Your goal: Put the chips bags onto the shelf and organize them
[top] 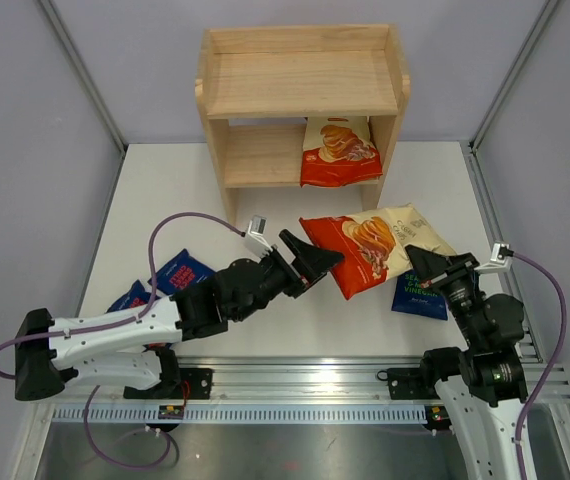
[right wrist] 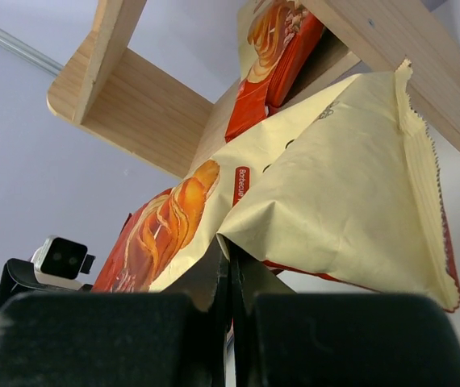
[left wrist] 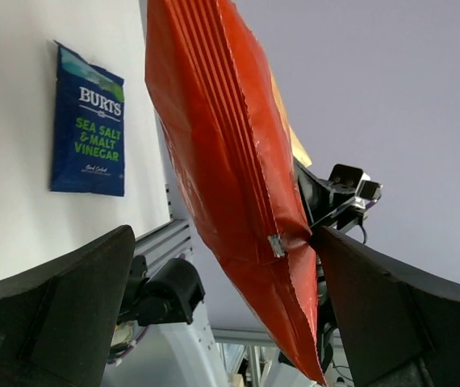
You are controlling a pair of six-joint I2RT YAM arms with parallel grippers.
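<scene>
Cassava bag, cream and red-orange foil [top: 370, 250], pinched by the right gripper [top: 415, 256], with the left gripper [top: 323, 268] spread wide at its other end

The cassava bag hangs between the two arms, in front of the small two-tier shelf of light unfinished wood [top: 300, 85] and apart from it. The right gripper's black jaws are closed flat on the bag's cream top corner. In the right wrist view the foil is creased where it goes in between them.

The left gripper stands as wide as it goes, one finger on each side of the bag's red-orange bottom seam, and it grips nothing. In the left wrist view the seam runs down between the two dark fingers [left wrist: 60, 314], close to the right-hand one. Whether it touches that finger I cannot tell.

A second cassava bag [top: 338, 152] in the same colours leans at the right end of the shelf's lower tier.

On the white table [top: 265, 200], a dark blue green-lettered bag [top: 420, 297] lies flat just below the right gripper, partly hidden by it. Two dark blue red-accented bags lie at the left side, one [top: 183, 270] just beside the other [top: 130, 297], both partly behind the left arm.
</scene>
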